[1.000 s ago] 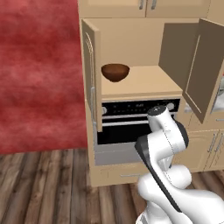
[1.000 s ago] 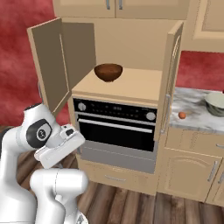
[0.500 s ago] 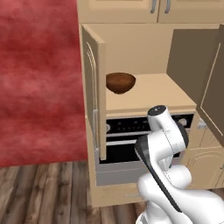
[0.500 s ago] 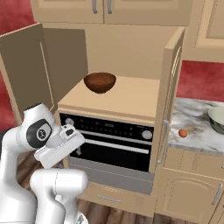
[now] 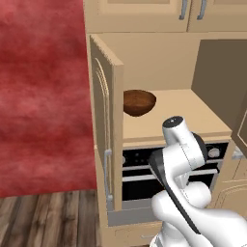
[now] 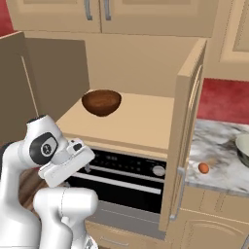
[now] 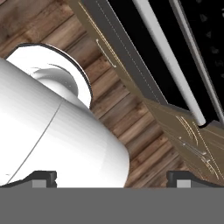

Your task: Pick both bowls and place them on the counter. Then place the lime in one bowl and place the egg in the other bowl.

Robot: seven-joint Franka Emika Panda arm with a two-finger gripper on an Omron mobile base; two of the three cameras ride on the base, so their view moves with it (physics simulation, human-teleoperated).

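— What stands around the open cupboard?

— A black oven (image 5: 144, 176) sits right under the tan wood shelf (image 6: 141, 119), with a silver handle bar (image 7: 168, 65) across its door and a round knob (image 6: 158, 170) at the right end of its panel. Below it is a grey drawer front (image 5: 132, 214).

— And the doors?

— Both cupboard doors are swung open: the left door (image 5: 107, 144) stands edge-on near us, the right door (image 6: 187, 141) likewise on the other side. Closed upper cabinets (image 6: 116, 14) with metal handles run above.

— Anything else?

— A red wall (image 5: 43, 91) on the left and a dark plank floor (image 5: 48, 219) below.
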